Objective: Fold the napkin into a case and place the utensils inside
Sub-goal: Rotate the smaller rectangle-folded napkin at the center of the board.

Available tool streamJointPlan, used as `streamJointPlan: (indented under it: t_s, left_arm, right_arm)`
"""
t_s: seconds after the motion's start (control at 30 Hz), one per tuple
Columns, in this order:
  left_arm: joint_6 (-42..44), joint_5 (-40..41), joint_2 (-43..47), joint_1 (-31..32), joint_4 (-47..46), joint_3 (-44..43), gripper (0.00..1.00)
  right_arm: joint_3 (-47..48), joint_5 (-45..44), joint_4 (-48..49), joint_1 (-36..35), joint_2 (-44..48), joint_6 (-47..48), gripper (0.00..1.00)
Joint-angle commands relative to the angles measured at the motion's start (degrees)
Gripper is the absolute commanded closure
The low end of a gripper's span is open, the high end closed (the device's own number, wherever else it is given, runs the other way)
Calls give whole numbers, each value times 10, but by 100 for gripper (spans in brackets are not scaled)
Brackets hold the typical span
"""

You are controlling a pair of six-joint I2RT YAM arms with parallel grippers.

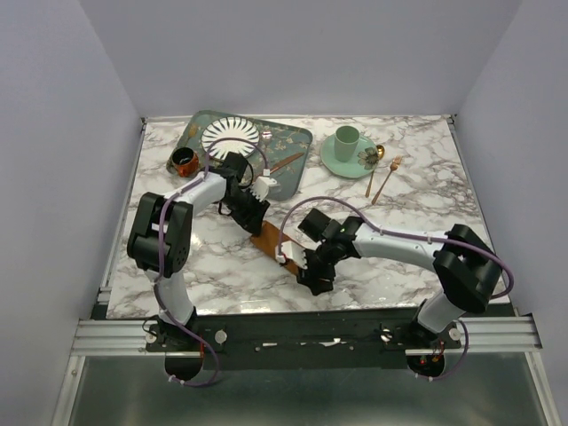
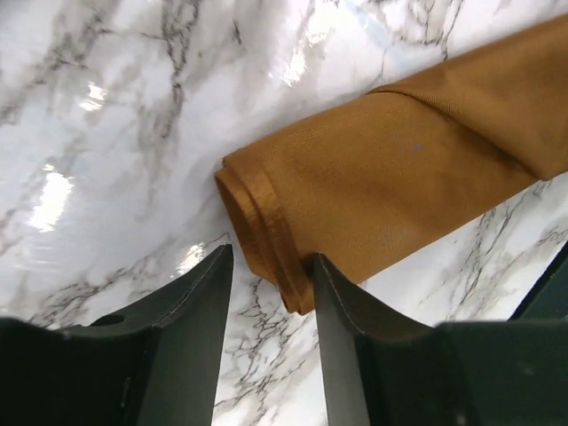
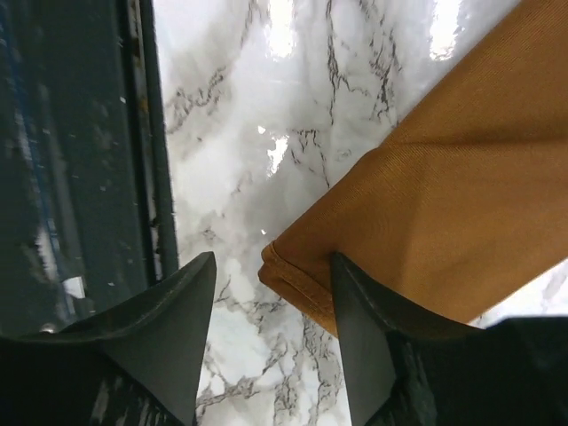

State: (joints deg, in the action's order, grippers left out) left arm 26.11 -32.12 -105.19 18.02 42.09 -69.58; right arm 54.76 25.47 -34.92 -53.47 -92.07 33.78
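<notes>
Rust-orange cloth, the napkin [image 1: 271,241], lies folded into a long narrow strip at the middle of the marble worktop [image 1: 417,213], running from upper left to lower right between the two arms. In the left wrist view the left claw [image 2: 271,257] stands spread at the strip's layered end. One finger touches the cloth's edge, but it pinches nothing. The right claw [image 3: 273,257] is spread too, with the strip's other corner lying loose between its fingers.

The fork [image 1: 388,177] and spoon [image 1: 373,173] lie well apart from the strip, at the upper right beside the green saucer [image 1: 342,161]. A knife-like piece [image 1: 286,162] rests on the patterned tray [image 1: 300,138] at upper centre.

The fold looks loose: the layers at the left end curl rather than lie flat, and with neither claw holding them they could spring open. A finger lifting away while touching the hem could drag it and undo the fold. The polished stone looks slippery, so the strip may slide if cutlery is pushed in unbraced. Thin cutlery lying flat on stone is also hard to pinch and may skid.
</notes>
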Motion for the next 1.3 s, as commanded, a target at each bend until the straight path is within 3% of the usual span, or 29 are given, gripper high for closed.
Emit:
streamJointPlan:
  t_s: [0.0, 0.13, 0.43, 0.7, 0.93, 1.1, 1.27]
  left_arm:
    - [9, -50, 39, -43, 4, -28, 48]
    - [38, -37, 78, -70, 41, -21, 48]
    - [70, -13, 82, -62, 63, 23, 53]
    - [48, 9, 31, 0, 21, 40, 54]
    - [1, -4, -31, 46, -20, -9, 55]
    - [-17, -15, -70, 68, -29, -53, 55]
    - [-35, -22, -89, 80, -35, -73, 53]
  right_arm:
    - [68, 89, -74, 69, 18, -30, 35]
    - [98, 64, -103, 138, 4, -16, 31]
    - [156, 82, -120, 148, -108, -19, 35]
    - [122, 152, -140, 147, -130, -6, 38]
    - [71, 201, -143, 123, -112, -11, 38]
    - [61, 207, -134, 108, -109, -25, 32]
    - [59, 175, -126, 118, -81, -60, 16]
